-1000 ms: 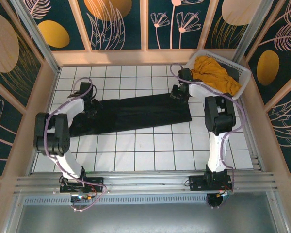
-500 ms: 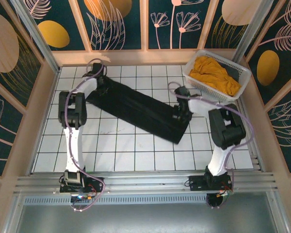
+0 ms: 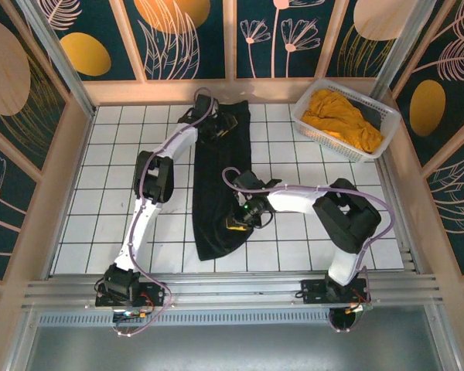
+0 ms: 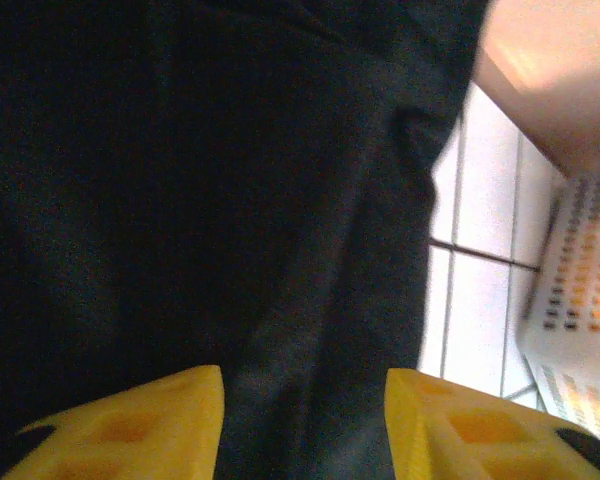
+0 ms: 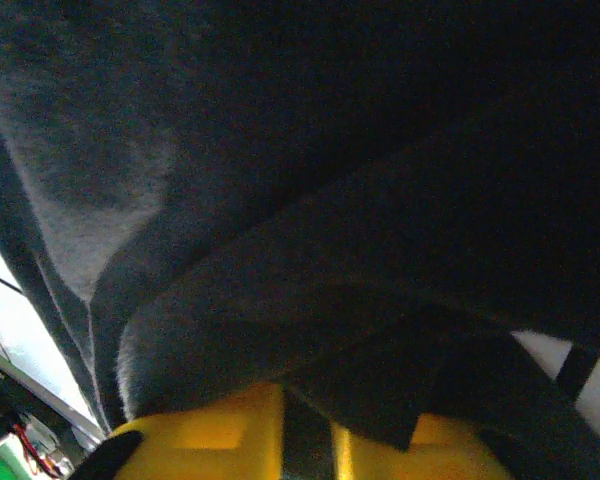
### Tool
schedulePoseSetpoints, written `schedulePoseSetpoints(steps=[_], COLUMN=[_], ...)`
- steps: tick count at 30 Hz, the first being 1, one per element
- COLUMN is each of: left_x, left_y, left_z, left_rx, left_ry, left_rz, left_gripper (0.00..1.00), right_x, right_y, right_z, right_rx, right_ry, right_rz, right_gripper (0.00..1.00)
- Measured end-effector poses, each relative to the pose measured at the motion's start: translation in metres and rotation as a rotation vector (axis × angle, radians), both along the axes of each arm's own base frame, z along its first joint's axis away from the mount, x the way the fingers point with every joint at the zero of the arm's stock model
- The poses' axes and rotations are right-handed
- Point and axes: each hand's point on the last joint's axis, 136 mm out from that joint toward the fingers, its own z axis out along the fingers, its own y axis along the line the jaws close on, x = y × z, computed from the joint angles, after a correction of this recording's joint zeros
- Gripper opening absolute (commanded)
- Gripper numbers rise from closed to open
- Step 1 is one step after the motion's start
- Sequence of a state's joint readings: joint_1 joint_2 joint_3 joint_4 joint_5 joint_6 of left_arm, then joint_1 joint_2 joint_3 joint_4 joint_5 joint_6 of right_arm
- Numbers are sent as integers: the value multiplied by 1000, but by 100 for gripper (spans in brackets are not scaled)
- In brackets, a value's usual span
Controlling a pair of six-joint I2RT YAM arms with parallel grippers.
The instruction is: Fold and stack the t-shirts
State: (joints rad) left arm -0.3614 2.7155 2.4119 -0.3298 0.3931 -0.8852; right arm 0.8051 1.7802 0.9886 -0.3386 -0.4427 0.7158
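**Top external view.** The black t-shirt (image 3: 216,193) lies as a long, narrow strip on the white tiled table (image 3: 124,193). It runs from the top centre of the frame, by the back wall, down to the lower centre, and its sleeves and collar cannot be made out. The left gripper (image 3: 219,127) sits on the strip's upper end, dark against dark cloth, so the spread of its fingers is unreadable from here. The right gripper (image 3: 242,222) sits at the strip's lower right edge, and a yellow finger shows against the black cloth. The mustard-yellow t-shirt (image 3: 342,116) lies crumpled inside the white lattice basket (image 3: 386,108) at the upper right, well apart from both arms.

**Left wrist view.** The left gripper (image 4: 305,425) stands spread, with its two yellow fingers (image 4: 130,425) cut off by the bottom edge. Black t-shirt (image 4: 200,200) covers the left and middle of the frame and shows through the gap between the fingers. White tiles (image 4: 480,300) and a blurred basket (image 4: 580,300) wall appear at the right.

**Right wrist view.** The picture is dim and very close. Black t-shirt (image 5: 330,150) covers most of it, and a fold droops over the right gripper (image 5: 305,440). The yellow fingers (image 5: 220,435) stand close together with a thin dark band between them. I cannot tell whether that band is pinched cloth or a bare gap. A sliver of white tile (image 5: 0,310) shows at the left edge.
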Motion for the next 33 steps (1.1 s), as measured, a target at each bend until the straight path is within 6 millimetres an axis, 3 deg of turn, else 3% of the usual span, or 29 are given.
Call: schedulePoseSetpoints(steps=[4,7,9,11,12,14,17,19,21,23,25,29,33], left_x=[-14,-40,-73,-106,-125,-162,-223,-285,-343,-398,-434,-470,-489], left_y=[7,27,47,62,70,80,96,112,128,141,146,138,128], left_z=[25,70,109,139,149,150,108,53,12,-12,-19,-21,-29], left_rx=[30,64,84,98,107,134,214,294,341,360,360,323,290], left_ry=[-9,-31,-60,-95,-105,-96,13,179,335,463,527,560,604], left_rz=[-7,6,16,16,10,-12,-66,-122,-175,-218,-258,-325,-376], left_gripper=[56,55,53,49,47,46,46,48,50,50,51,53,52], right_x=[9,11,5,-6,-11,-22,-38,-51,-60,-69,-72,-72,-73], right_y=[-17,-39,-57,-73,-78,-84,-81,-74,-71,-67,-66,-65,-68], right_z=[23,52,60,54,47,36,26,17,8,-2,-8,-9,-10], right_rx=[-24,-13,-17,-52,-75,-118,-152,-173,-195,-213,-229,-266,-295], right_ry=[-56,-134,-166,-164,-156,-138,-120,-102,-81,-53,-32,-12,-5], right_rz=[-69,-128,-161,-167,-161,-136,-69,-17,17,42,46,30,7], right_gripper=[36,37,39,42,43,44,44,44,44,43,41,37,23])
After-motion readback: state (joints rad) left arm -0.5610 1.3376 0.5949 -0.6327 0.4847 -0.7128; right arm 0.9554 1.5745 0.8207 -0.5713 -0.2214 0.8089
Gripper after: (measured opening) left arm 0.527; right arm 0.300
